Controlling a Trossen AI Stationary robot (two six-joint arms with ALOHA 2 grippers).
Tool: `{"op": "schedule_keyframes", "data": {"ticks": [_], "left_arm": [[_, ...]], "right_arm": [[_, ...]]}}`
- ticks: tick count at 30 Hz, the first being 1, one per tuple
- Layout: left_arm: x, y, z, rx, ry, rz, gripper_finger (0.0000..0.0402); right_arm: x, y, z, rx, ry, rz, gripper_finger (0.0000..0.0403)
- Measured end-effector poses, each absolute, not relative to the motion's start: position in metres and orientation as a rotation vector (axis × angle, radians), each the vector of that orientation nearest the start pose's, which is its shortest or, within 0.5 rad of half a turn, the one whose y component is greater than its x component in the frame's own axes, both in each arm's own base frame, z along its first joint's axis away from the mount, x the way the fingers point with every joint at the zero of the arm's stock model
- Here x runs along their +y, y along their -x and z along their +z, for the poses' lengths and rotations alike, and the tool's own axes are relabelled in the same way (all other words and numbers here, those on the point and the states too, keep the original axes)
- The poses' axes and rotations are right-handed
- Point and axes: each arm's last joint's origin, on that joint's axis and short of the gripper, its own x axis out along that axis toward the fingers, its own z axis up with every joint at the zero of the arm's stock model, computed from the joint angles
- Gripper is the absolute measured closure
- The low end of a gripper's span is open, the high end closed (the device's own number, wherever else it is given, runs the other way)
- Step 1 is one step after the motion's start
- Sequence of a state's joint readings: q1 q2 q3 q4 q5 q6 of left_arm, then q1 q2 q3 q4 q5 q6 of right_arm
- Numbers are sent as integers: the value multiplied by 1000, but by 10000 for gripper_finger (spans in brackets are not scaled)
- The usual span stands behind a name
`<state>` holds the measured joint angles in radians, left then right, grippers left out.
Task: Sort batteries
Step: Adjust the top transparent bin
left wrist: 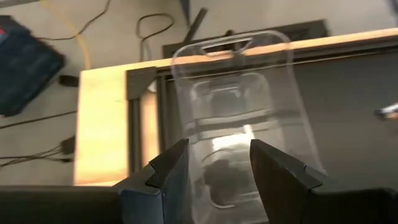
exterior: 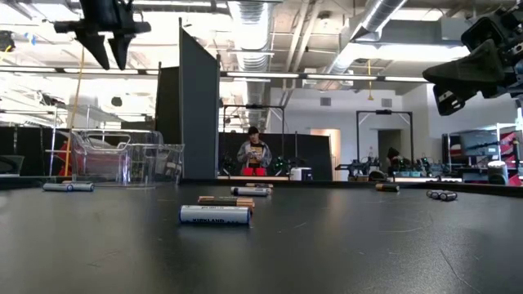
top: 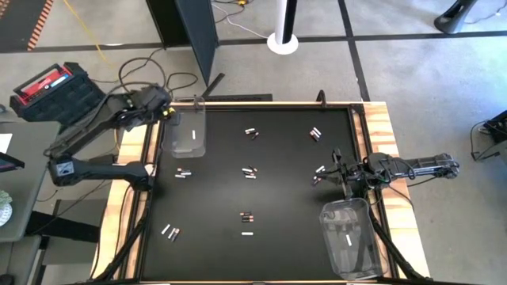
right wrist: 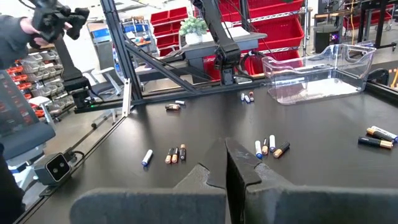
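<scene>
Batteries lie scattered on the black mat, in small groups (top: 251,132) (top: 315,134) (top: 249,171) (top: 246,215) and a pair (top: 170,232). My left gripper (top: 169,112) (left wrist: 217,165) hangs open above the clear left bin (top: 184,131) (left wrist: 236,93), nothing between its fingers (left wrist: 168,171). Nothing lies inside that bin. My right gripper (top: 337,162) (right wrist: 225,163) is shut and empty, low over the mat near the right edge, with batteries (right wrist: 268,147) (right wrist: 176,154) just ahead. The right clear bin (top: 348,233) holds nothing.
A wooden frame (top: 380,127) borders the mat. In the low view a white battery (exterior: 215,215) lies nearest, and the left bin (exterior: 114,155) stands at the left. A person (exterior: 255,151) is far behind the table, and another person's sleeve (right wrist: 12,31) shows beyond it.
</scene>
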<state>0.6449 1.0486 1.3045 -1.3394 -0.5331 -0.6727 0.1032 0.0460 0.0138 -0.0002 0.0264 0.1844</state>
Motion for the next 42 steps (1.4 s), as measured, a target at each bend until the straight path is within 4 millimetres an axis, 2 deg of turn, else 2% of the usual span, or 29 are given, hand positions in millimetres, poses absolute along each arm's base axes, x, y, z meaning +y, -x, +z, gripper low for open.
{"op": "schedule_keyframes", "data": {"ticks": [10, 15, 26, 42], "left_arm": [[131, -123, 354, 915, 590, 1422, 235], [135, -121, 332, 934, 595, 1440, 235], [141, -107, 269, 912, 716, 1522, 235], [161, -92, 226, 825, 835, 1502, 235]], "right_arm": [[10, -99, 165, 39, -182, 74, 392], [10, -99, 165, 39, -182, 74, 392], [10, -99, 165, 39, -182, 74, 392], [10, -99, 165, 39, -182, 74, 392]]}}
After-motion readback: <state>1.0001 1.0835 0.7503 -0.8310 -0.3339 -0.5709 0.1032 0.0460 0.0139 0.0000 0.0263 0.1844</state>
